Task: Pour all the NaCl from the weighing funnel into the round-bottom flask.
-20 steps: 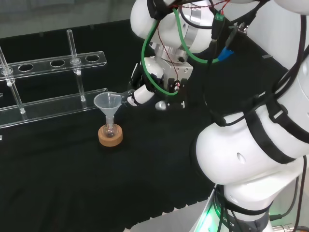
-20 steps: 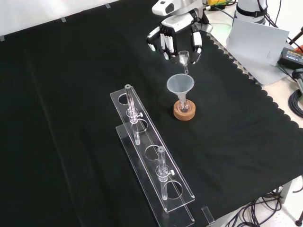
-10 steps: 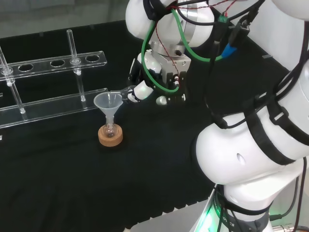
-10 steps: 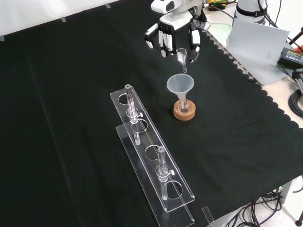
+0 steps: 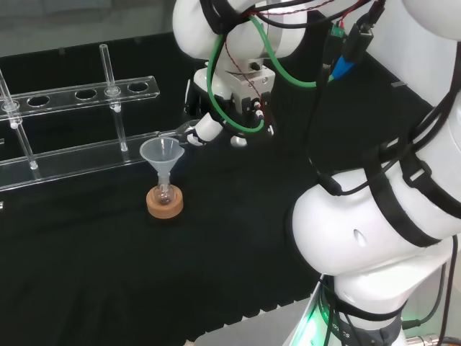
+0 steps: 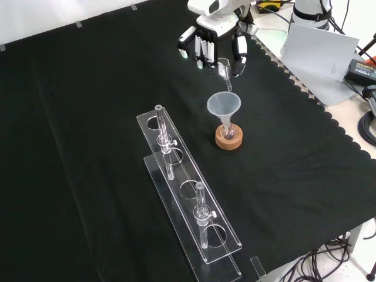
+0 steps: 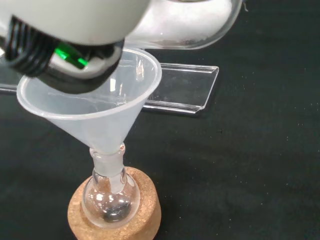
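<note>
Pinched in the hand: the weighing funnel, held above the plastic funnel seated in the round-bottom flask on its cork ring. Tilted, spout end down toward the funnel mouth, just above its far rim in the front view. Probably mid-pour.

In the front view the black cloth on the counter lies bare to the left of the clear rack and again to the right of the plastic funnel; the rack runs long and low in front of the funnel, its upright tubes barring a low pass there; the funnel stands tall in the flask on its cork ring; the hand hangs just beyond it with a little glass funnel above the rim, a small gap between.
</note>
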`<state>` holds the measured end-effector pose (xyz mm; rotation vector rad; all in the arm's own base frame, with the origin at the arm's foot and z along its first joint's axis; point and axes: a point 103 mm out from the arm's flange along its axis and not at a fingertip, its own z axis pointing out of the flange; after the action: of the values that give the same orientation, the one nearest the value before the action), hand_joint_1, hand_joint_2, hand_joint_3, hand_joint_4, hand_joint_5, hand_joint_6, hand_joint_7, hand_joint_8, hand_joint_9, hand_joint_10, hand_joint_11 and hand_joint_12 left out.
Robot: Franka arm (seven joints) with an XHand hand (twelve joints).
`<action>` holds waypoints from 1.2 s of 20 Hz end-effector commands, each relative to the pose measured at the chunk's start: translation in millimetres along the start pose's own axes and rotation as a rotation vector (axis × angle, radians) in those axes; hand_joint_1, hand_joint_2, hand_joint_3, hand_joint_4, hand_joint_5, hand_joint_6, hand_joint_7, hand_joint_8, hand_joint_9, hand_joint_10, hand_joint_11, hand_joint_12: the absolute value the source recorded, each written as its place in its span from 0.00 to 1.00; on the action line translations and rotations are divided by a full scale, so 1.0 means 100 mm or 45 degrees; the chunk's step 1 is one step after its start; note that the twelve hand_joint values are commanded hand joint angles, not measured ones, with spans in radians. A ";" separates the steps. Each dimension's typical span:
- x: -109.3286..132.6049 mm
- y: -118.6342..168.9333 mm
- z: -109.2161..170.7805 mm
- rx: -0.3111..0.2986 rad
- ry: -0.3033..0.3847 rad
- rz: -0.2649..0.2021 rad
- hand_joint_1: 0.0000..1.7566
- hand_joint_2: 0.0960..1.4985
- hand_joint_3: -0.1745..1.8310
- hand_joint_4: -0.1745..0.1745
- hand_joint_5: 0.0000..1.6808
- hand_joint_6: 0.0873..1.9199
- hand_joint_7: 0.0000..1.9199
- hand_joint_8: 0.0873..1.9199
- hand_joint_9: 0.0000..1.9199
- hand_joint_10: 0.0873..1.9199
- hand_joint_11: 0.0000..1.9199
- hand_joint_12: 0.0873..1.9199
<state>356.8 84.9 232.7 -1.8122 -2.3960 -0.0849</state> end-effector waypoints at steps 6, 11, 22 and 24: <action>-0.05 0.06 0.08 0.035 -0.106 -0.013 0.66 0.31 0.44 1.00 0.96 0.00 0.89 0.00 0.68 0.04 0.06 0.79; -0.12 0.03 0.10 0.043 -0.138 0.001 0.66 0.31 0.44 1.00 0.96 0.00 0.89 0.00 0.68 0.04 0.06 0.79; -0.13 0.05 0.09 0.048 -0.219 -0.023 0.66 0.31 0.44 1.00 0.96 0.00 0.89 0.00 0.68 0.04 0.06 0.79; -0.11 0.06 0.09 0.042 -0.231 -0.029 0.66 0.31 0.44 1.00 0.96 0.00 0.89 0.00 0.68 0.03 0.06 0.79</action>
<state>363.6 74.3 221.3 -1.8514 -2.5013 0.1131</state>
